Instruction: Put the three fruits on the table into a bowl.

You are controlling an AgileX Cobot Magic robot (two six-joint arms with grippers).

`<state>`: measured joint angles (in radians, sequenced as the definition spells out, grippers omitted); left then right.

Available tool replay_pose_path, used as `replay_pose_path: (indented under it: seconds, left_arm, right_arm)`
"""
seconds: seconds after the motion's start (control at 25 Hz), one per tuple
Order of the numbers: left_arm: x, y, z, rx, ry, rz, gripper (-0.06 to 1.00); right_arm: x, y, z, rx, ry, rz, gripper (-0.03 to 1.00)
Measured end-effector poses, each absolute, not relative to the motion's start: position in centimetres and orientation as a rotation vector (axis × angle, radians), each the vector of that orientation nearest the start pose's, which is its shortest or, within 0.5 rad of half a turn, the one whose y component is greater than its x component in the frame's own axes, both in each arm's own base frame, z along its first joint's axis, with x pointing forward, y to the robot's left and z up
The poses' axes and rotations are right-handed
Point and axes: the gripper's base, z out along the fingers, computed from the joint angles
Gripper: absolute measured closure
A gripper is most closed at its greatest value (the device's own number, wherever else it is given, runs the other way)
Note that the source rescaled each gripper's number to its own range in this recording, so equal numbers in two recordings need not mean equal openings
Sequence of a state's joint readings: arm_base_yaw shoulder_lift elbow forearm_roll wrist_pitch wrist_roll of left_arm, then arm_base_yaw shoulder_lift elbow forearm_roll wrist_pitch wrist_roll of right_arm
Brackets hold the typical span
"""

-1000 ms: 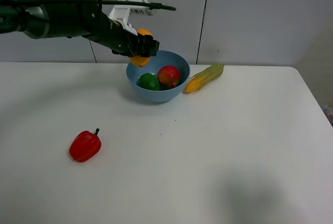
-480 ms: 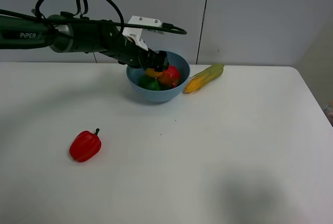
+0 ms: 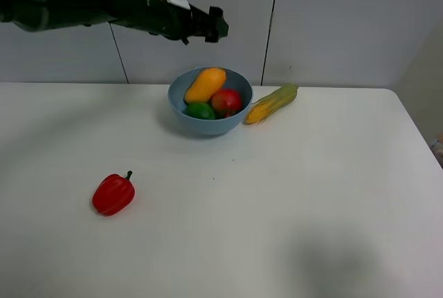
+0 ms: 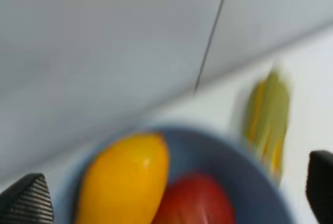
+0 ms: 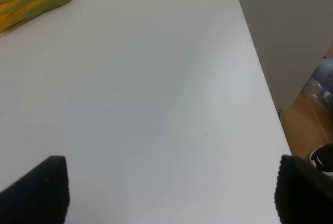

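Observation:
The light-blue bowl (image 3: 235,119) stands at the back middle of the white table (image 3: 277,208). In it lie the orange-yellow mango (image 3: 205,84), the green lime (image 3: 200,110) and the red fruit (image 3: 226,101). My left gripper (image 3: 216,24) is open and empty, raised above the bowl against the wall. The left wrist view, blurred, shows the mango (image 4: 125,177), the red fruit (image 4: 195,203) and the bowl's rim (image 4: 244,156) below its fingertips (image 4: 28,200). My right gripper is open in the right wrist view, its fingertips (image 5: 36,187) over bare table (image 5: 156,104); it is outside the exterior high view.
A yellow-green corn cob (image 3: 271,103) lies just right of the bowl; it also shows in the left wrist view (image 4: 268,120) and the right wrist view (image 5: 34,0). A red bell pepper (image 3: 113,193) lies at the front left. The table's right edge (image 5: 260,78) drops off.
My left gripper lowered the mango into the bowl, let go of it, and rose up away from the bowl. The mango now lies in the bowl with the other two fruits.

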<state>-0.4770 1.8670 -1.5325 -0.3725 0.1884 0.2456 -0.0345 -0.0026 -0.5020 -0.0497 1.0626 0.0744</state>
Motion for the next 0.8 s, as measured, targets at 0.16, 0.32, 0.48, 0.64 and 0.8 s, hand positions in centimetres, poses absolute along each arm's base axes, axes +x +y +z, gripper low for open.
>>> replay_pose_path:
  seconds: [0.16,0.32,0.48,0.64,0.8]
  left_arm:
    - [38.0,-19.2,35.3,0.406,1.885,-0.423,-0.03]
    - [35.1,-15.3,40.4,0.446,1.846,-0.326,-0.03]
    - [31.4,-10.9,43.8,0.462,1.908,-0.208,-0.03]
    - [26.5,-6.1,46.3,0.428,2.018,-0.080,-0.03]
    - [22.1,-3.2,47.8,0.356,2.086,-0.013,-0.03]
  right_arm:
    - [-0.6,-0.4,27.8,0.114,2.038,-0.034,0.71]
    - [-0.6,-0.4,27.8,0.114,2.038,-0.034,0.71]
    - [-0.6,-0.4,27.8,0.114,2.038,-0.034,0.71]
    - [-0.6,-0.4,27.8,0.114,2.038,-0.034,0.71]
    - [-0.6,-0.4,27.8,0.114,2.038,-0.034,0.71]
